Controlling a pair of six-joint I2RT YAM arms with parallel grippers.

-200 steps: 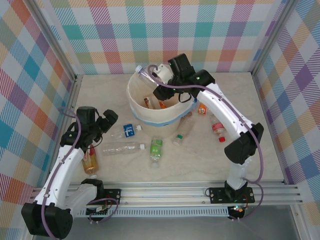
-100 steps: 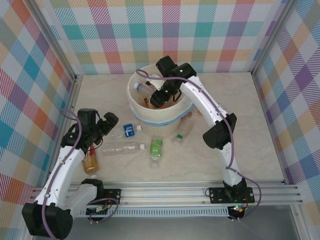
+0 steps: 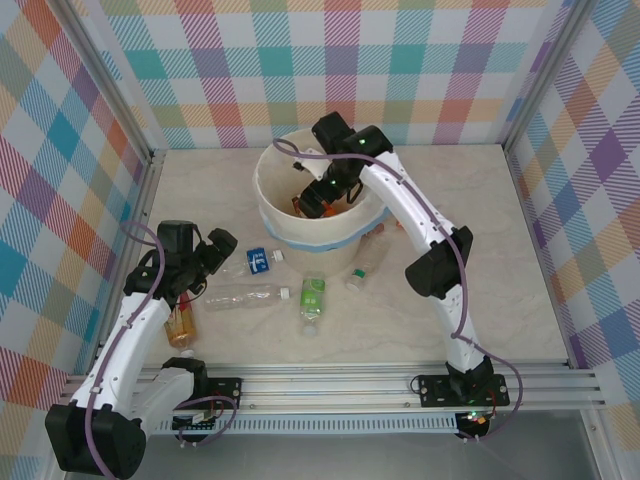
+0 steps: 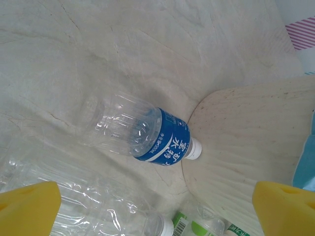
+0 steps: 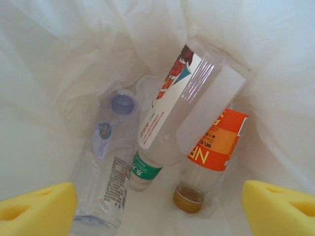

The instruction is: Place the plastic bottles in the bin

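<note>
The plastic bottles [image 3: 255,262] look empty, so I judge them very light, thin-walled and springy. They would dent under a hard squeeze, roll freely on the smooth marbled table [image 3: 520,300] and slip where the clear plastic is bare. The best hold is probably across the round body at the label band, where the film gives some grip, rather than at the narrow, stiff cap. At least six lie loose on the table near the bin [image 3: 300,238]. A blue-label bottle [image 4: 165,140] lies on its side with its white cap just beside the bin's cream wall. There is also a long clear one [image 3: 245,296], a green-label one [image 3: 313,298], a clear one [image 3: 368,258] close by the bin's base and an orange one [image 3: 180,330] beside the left arm. At least three rest inside on the thin, crinkled liner [image 5: 59,59], an orange-label bottle [image 5: 216,142] among them; more may be hidden. The left jaws hang wide apart above the blue-label bottle, holding nothing. The right jaws stand apart and empty over the bin's inside.
</note>
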